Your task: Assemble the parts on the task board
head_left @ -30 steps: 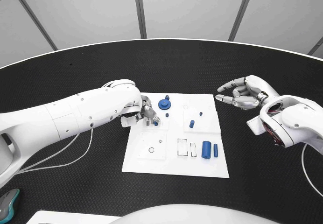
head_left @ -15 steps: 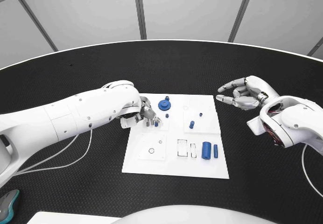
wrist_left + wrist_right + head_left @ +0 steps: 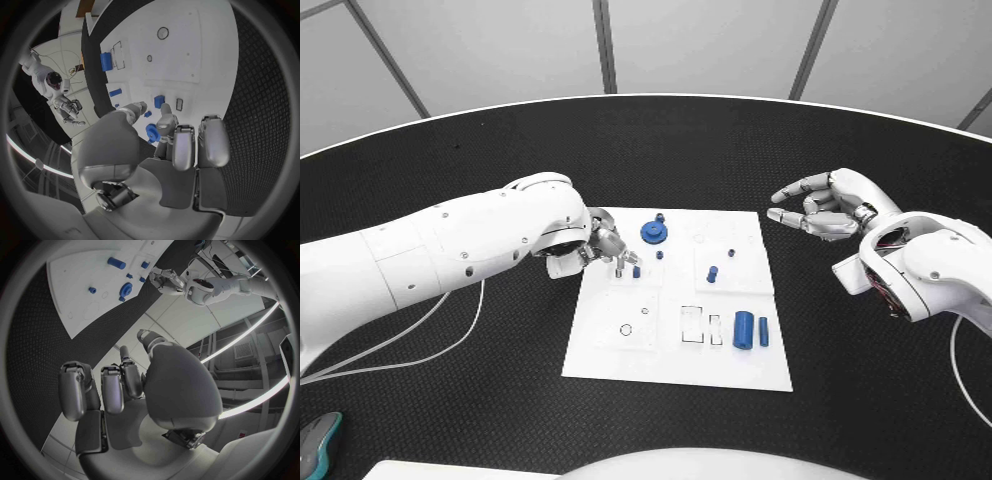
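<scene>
The white task board [image 3: 678,350] lies in the middle of the black table. On it are a round blue part [image 3: 653,232], a small blue peg [image 3: 659,254], a short blue part [image 3: 636,270], another [image 3: 713,273], and two blue cylinders [image 3: 744,325] side by side. My left hand [image 3: 599,245] hovers at the board's far left corner with its fingers apart, fingertips just short of the short blue part [image 3: 159,101], and nothing in it. Over the bare table right of the board, my right hand [image 3: 826,205] is loosely curled and holds nothing.
The board has a ring hole [image 3: 626,328] and rectangular slots [image 3: 692,322] near its front. A teal object [image 3: 315,440] lies at the table's front left edge. Black table surrounds the board on all sides.
The whole picture has shifted slightly, so the camera moved. The left hand's fingertips have eased a little away from the short blue part. The right hand has kept its place.
</scene>
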{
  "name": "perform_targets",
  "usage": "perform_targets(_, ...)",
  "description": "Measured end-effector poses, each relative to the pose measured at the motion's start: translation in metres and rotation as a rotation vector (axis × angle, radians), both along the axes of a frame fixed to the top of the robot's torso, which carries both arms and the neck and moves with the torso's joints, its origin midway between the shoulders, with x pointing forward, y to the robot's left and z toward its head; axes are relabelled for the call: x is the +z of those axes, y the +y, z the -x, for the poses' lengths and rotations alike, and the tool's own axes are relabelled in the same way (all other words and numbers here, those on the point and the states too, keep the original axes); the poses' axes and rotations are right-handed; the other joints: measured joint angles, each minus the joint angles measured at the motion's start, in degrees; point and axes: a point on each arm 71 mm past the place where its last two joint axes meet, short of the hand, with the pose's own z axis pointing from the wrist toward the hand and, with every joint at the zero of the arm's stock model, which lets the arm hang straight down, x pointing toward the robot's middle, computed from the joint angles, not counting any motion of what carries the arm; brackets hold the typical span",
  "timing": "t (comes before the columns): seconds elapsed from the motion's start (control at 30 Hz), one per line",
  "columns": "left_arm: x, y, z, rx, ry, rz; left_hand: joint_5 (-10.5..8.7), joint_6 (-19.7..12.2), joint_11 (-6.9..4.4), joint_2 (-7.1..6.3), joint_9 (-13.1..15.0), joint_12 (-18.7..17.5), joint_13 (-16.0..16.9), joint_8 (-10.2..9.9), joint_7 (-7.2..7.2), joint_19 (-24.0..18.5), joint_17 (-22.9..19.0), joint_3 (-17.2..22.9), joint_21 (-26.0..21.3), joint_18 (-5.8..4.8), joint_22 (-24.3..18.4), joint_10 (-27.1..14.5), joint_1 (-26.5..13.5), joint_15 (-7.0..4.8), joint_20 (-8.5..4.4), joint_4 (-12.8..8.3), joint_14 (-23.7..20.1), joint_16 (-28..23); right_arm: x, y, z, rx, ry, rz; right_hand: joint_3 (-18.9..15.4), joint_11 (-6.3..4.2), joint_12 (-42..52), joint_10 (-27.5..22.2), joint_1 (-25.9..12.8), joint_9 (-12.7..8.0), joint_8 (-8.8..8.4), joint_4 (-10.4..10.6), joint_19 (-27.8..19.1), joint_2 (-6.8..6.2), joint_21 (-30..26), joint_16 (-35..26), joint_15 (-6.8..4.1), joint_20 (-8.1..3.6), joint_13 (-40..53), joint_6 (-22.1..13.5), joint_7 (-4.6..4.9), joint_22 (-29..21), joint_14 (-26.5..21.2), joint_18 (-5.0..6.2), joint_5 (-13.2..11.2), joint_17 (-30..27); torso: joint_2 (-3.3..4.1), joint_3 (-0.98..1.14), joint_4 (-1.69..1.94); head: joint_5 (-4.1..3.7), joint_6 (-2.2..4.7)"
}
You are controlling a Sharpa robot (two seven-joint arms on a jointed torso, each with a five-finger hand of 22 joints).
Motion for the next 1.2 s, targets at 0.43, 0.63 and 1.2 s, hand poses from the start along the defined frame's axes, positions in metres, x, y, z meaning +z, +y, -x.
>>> perform_targets(0.43,0.045,0.028,-0.035,0.069,-0.077,-0.009,0.00,-1.81,0.90,0.39,-0.82,-1.26,-1.93,-1.43,0.83,-0.57,0.00,-0.77,-0.76,0.00,-1.37,-1.48,1.47,0.53,0.37,0.00,-0.10,0.00,-0.001,-0.001,-0.001,-0.003,0.004,0.003,0.16,0.00,0.00,0.00,-0.31,0.01,0.00,0.16,0.00,-0.31,0.00,0.00,0.00,0.00,-0.01,0.00,0.00,0.00,0.00,0.00,0.00,0.00,0.36,-0.04,-0.05,0.21,1.34)
perform_targets(0.63,0.048,0.036,-0.045,0.105,-0.086,-0.017,0.00,-1.83,0.90,0.38,-0.83,-1.26,-1.95,-1.65,0.85,-0.57,0.00,-0.77,-0.76,0.00,-1.42,-1.48,1.47,0.53,0.38,0.01,-0.10,0.00,-0.001,0.000,-0.001,-0.002,0.004,0.002,0.16,0.00,0.00,0.00,-0.31,0.01,0.00,0.16,0.00,-0.31,0.00,0.00,0.00,0.00,-0.01,0.00,0.00,0.00,0.00,0.01,0.00,0.00,0.59,-0.08,-0.02,0.34,1.81)
perform_targets(1.2,0.040,0.031,-0.066,0.123,-0.073,-0.047,0.00,-2.21,1.10,0.39,-1.36,-1.53,-2.36,-2.27,1.23,-0.57,-0.01,-1.64,-0.77,0.00,-1.41,-2.09,1.47,0.94,0.38,0.07,-0.10,0.00,0.000,0.005,0.000,0.010,0.003,-0.003,0.02,0.00,0.00,0.00,-0.30,-0.04,0.00,0.30,0.00,-0.30,0.00,0.00,0.00,0.00,-0.02,0.00,0.00,0.00,0.00,0.00,0.33,0.04,1.58,-0.35,-0.26,0.90,2.71)
